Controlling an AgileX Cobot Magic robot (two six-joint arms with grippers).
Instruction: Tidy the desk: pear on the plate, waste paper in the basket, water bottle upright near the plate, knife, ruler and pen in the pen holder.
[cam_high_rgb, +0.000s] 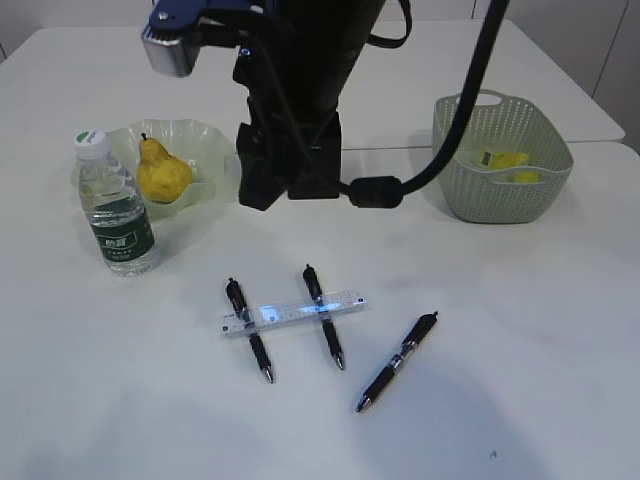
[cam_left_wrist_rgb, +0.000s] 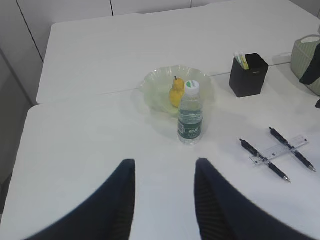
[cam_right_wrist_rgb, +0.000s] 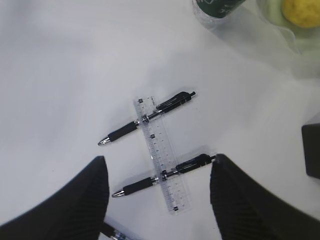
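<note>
The clear ruler (cam_right_wrist_rgb: 152, 131) lies across two black pens (cam_right_wrist_rgb: 125, 132) (cam_right_wrist_rgb: 137, 186); a third pen (cam_high_rgb: 398, 362) lies to their right. My right gripper (cam_right_wrist_rgb: 160, 157) hovers open above the ruler's end and the nearer pen, holding nothing. It hangs over the desk (cam_high_rgb: 520, 330), and the right gripper (cam_high_rgb: 290, 190) hides the pen holder in the exterior view. The pear (cam_high_rgb: 162, 172) sits on the green plate (cam_high_rgb: 205, 140), with the water bottle (cam_high_rgb: 116, 215) upright beside it. Waste paper (cam_high_rgb: 503, 158) lies in the basket (cam_high_rgb: 500, 200). The left gripper (cam_left_wrist_rgb: 164, 161) is half open and empty. The black pen holder (cam_left_wrist_rgb: 248, 75) holds a yellow-white item, perhaps the knife.
A seam between two tabletops (cam_left_wrist_rgb: 100, 95) runs behind the plate. The right arm's black cable (cam_high_rgb: 470, 100) arcs down in front of the basket's left side.
</note>
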